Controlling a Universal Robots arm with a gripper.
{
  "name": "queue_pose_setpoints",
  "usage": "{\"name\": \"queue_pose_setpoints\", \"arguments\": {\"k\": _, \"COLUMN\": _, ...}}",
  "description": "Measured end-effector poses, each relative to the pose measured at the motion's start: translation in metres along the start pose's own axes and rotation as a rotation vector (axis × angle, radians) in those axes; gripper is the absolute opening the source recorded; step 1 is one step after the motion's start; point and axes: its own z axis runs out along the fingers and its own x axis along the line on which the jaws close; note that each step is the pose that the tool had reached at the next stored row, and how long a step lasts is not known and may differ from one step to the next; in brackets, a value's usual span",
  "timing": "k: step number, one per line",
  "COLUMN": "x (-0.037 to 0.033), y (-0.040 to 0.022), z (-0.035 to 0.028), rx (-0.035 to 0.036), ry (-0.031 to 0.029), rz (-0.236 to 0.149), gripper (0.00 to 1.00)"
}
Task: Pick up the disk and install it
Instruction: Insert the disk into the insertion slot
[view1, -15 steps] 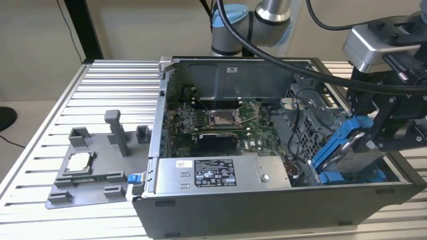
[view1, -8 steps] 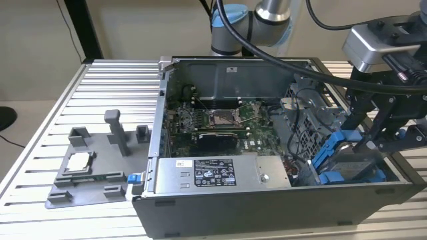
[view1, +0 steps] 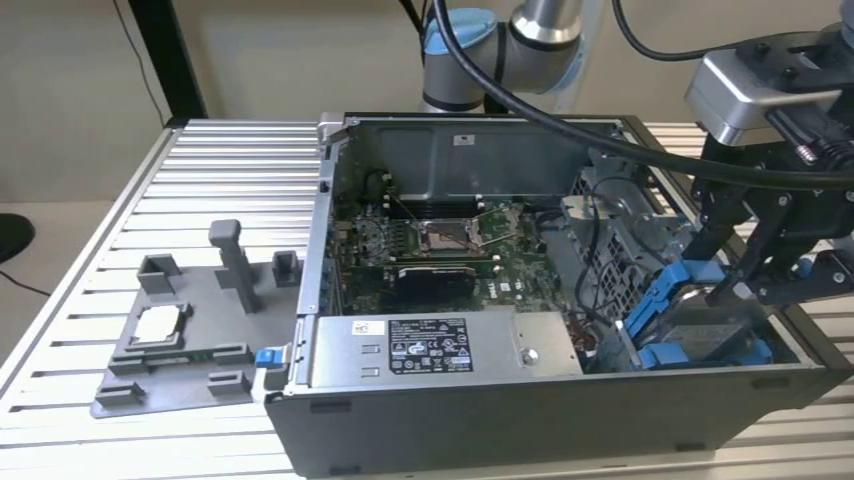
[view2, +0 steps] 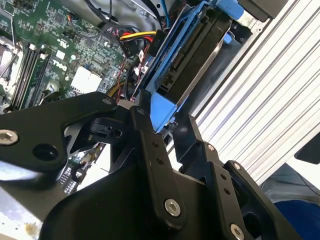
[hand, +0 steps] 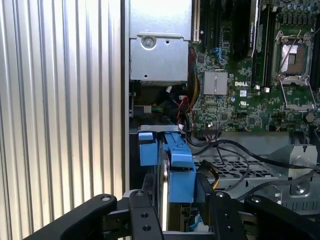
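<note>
The fingers (hand: 145, 222) of the gripper (hand: 177, 202) are closed on the disk (hand: 181, 167), one on each side of its blue carrier; I confirm this in both wrist views. The disk stands on edge inside the case (view1: 534, 410), at the exterior view's lower right, beside the motherboard (view1: 427, 240).

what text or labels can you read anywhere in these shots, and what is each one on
No text is clear enough to quote.
White label on the grey box: print too small.
Small sticker on the back wall of the case: too small.
White lettering on the motherboard: a maker's logo, the rest too small.
</note>
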Motion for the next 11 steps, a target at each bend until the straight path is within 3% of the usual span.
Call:
{"name": "queue_pose_setpoints", "arguments": {"k": 2, "x": 0.0000, "y": 0.0000, "z": 0.0000, "rx": 0.0000, "ry": -0.0008, "rz": 0.000, "gripper": 0.00}}
{"name": "queue_pose_setpoints", "arguments": {"k": 3, "x": 0.0000, "y": 0.0000, "z": 0.0000, "rx": 0.0000, "ry": -0.0010, "rz": 0.000, "gripper": 1.00}}
{"name": "queue_pose_setpoints", "arguments": {"k": 11, "x": 0.0000, "y": 0.0000, "z": -0.0001, "rx": 0.0000, "ry": -0.0012, "rz": 0.000, "gripper": 1.00}}
